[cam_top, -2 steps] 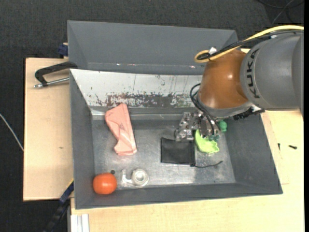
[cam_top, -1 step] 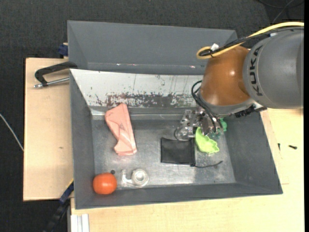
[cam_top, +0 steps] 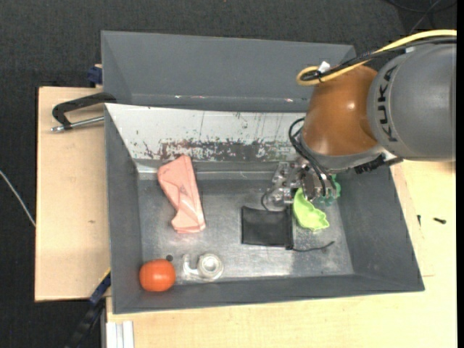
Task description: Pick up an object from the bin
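Hanging low inside the grey metal bin [cam_top: 120, 216], the hand [cam_top: 291, 193] sits just above the upper right corner of a flat black square [cam_top: 264, 228] that lies on the bin floor. Whether the hand is clenched or released cannot be told, since its metal parts bunch together under the orange wrist cover [cam_top: 337, 118]. Close against the hand's lower right side, and just beside the black square's right edge, is a crumpled bright green thing [cam_top: 310, 214]; whether it is grasped or merely lies against the hand cannot be told either. A thin dark cord [cam_top: 319, 248] curls off the black square's lower right corner. Left of the black square, apart from it, a folded pink cloth [cam_top: 183, 194] lies slanted on the floor. Below and left of the square, near the front wall, rests a small clear and silvery thing [cam_top: 206, 267]. Just beside it, farther left from the square, is an orange ball [cam_top: 156, 275]. Above and right of the square, the grey arm [cam_top: 424, 100] reaches over the rim with a yellow cable [cam_top: 377, 51] along it.
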### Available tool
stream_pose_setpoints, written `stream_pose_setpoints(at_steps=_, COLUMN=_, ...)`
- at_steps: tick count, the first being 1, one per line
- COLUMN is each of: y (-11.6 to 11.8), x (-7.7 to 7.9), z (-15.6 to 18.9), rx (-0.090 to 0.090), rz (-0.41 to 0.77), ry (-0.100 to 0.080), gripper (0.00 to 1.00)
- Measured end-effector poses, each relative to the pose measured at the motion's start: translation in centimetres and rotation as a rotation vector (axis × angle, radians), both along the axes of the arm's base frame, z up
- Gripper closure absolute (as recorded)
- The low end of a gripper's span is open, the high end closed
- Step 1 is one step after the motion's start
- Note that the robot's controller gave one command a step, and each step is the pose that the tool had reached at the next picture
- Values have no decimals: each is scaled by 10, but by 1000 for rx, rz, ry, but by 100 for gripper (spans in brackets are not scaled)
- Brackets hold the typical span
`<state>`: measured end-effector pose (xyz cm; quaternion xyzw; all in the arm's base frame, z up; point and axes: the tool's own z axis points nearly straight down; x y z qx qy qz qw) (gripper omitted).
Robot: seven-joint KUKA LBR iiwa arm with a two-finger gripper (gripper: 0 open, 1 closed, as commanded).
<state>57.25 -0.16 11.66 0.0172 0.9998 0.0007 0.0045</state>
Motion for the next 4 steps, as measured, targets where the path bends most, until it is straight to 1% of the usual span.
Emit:
stream_pose_setpoints(at_steps=1, y=0, x=0, z=6, rx=0, rz=0, ry=1, gripper=100)
stream_pose_setpoints(at_steps=2, y=0, x=-1, z=15, rx=0, rz=0, ry=7, gripper=100)
stream_pose_setpoints(at_steps=3, y=0, x=-1, z=32, rx=0, rz=0, ry=9, gripper=100)
stream_pose_setpoints(at_steps=4, y=1, x=0, z=52, rx=0, rz=0, ry=6, gripper=100)
